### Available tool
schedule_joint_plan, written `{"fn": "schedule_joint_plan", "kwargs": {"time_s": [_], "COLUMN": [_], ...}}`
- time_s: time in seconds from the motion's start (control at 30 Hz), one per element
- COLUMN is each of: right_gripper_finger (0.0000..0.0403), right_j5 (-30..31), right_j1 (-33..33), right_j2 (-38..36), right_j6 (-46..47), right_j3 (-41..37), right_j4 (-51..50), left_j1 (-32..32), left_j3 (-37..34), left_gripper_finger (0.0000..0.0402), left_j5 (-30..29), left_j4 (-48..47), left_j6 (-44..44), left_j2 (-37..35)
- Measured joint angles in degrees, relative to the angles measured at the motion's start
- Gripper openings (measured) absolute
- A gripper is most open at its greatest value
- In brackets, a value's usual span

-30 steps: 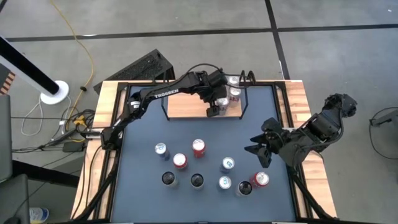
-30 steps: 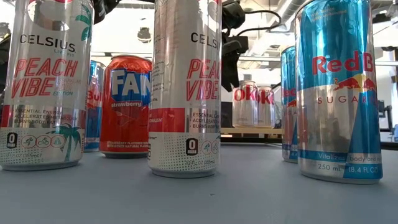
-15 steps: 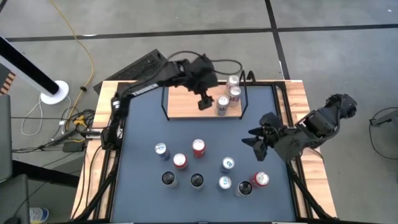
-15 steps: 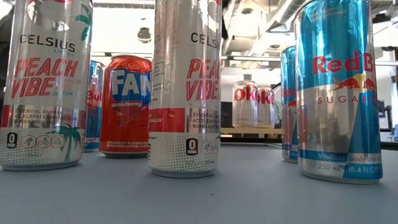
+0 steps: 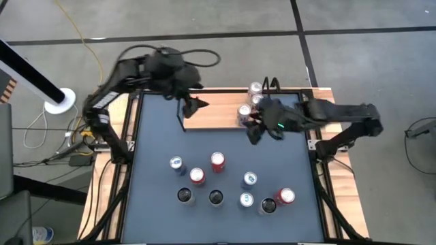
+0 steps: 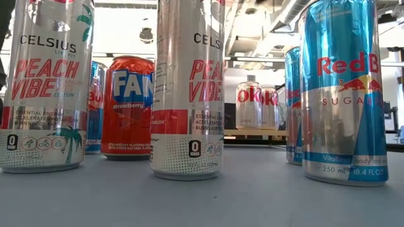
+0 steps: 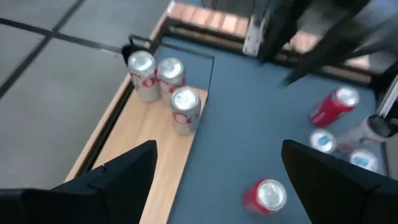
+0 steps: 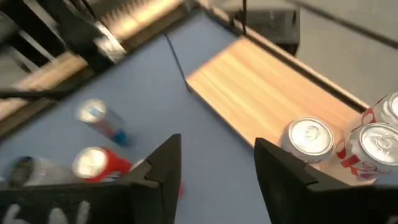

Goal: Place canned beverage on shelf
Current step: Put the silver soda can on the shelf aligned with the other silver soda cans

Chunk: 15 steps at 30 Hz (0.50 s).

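The shelf (image 5: 214, 116), a light-wood board with a black wire frame, lies at the table's far side. Three silver-and-red cans stand upright at its right end (image 5: 244, 111) (image 5: 257, 100) (image 5: 255, 87), also seen as cans (image 7: 185, 107) in the left wrist view. Several more cans (image 5: 217, 161) stand on the dark table top nearer the front. My left gripper (image 5: 194, 106) hangs open, high over the shelf's left end. My right gripper (image 5: 254, 131) is half open and closing, high in front of the shelf's right end, with nothing between its fingers (image 8: 163, 163); the nearest shelf can (image 8: 309, 138) stands below them.
In the low view, tall cans (image 6: 189, 88) (image 6: 344, 94) stand close to the table's front edge. The table's raised wooden rim (image 5: 325, 102) and black rails run along both sides. The shelf's left and middle board (image 8: 273, 93) is bare.
My left gripper has drawn back from the nearest shelf can, rising and going toward the table's far left corner; the can stays upright on the board. My right gripper has swung from the table's right side toward the shelf's right end.
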Motion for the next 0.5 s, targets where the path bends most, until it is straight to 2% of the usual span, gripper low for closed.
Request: {"fn": "schedule_joint_plan", "kwargs": {"time_s": [0.1,0.23,0.37,0.5], "right_gripper_finger": [0.0157,0.0118,0.0075,0.0034], "right_j5": [-2.7,-3.4,-4.4,-4.5], "right_j1": [-5.1,-9.3,-11.4,-12.7], "right_j2": [4.6,10.3,16.4,22.1], "right_j6": [-1.5,-4.0,-7.6,-10.9], "right_j3": [0.9,3.0,5.4,8.8], "right_j4": [0.3,-1.0,-1.6,-2.4], "left_j1": [-1.5,-3.4,-4.4,-4.6], "left_j3": [0.0,0.0,0.0,0.0], "left_gripper_finger": [0.0332,0.0332,0.0332,0.0332], "left_j5": [-2.7,-7.7,-11.8,-12.7], "left_j4": [-0.6,-0.9,-1.1,-2.0], "left_j6": [-1.8,-2.2,-2.2,-2.2], "left_j2": [-3.1,-6.2,-8.0,-8.6]}}
